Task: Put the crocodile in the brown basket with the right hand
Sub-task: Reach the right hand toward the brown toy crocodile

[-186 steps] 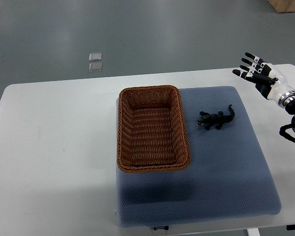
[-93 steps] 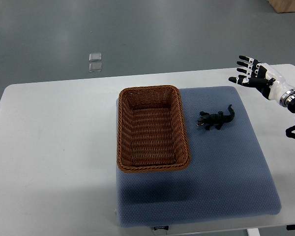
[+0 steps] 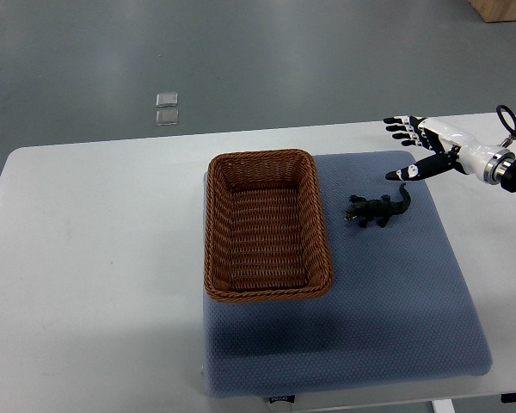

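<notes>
The right hand (image 3: 423,144) is seen at the upper right of the frame, its arm entering from the right edge. Its fingers (image 3: 399,129) are spread apart and nothing is held in them; the thumb is pointed down and to the left, toward the crocodile (image 3: 377,208). The hand is held near the crocodile's tail, but no contact is seen.

The crocodile is laid on a blue pad (image 3: 370,318) right of centre, with its head toward the left and its tail curved up to the right. The brown basket (image 3: 211,224) is set on the left part of the same pad, just beside the crocodile and apart from it.

The pad is carried by a white surface (image 3: 95,258). Two small clear squares (image 3: 166,109) are seen on the grey floor in the upper left.
</notes>
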